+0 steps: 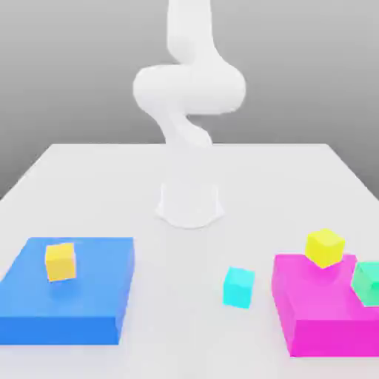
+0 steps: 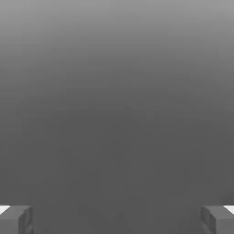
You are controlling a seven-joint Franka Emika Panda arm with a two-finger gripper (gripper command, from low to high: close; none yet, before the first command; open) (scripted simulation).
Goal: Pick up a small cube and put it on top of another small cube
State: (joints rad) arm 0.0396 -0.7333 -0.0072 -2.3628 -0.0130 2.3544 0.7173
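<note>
Four small cubes lie in the exterior view. An orange-yellow cube (image 1: 60, 261) rests on a flat blue block (image 1: 89, 303) at the exterior view's left. A cyan cube (image 1: 239, 286) stands on the white table. On a magenta block (image 1: 318, 318) at the exterior view's right sit a yellow cube (image 1: 325, 247) and a green cube (image 1: 367, 282). In the hand view my gripper (image 2: 117, 220) is open, its grey fingertips (image 2: 16, 219) far apart with nothing between them, facing plain grey background.
The white arm (image 1: 189, 89) rises from its base (image 1: 189, 201) at the table's middle and bends upward out of the picture. The white table (image 1: 189, 170) spreads around the two blocks, with bare surface between them near the cyan cube.
</note>
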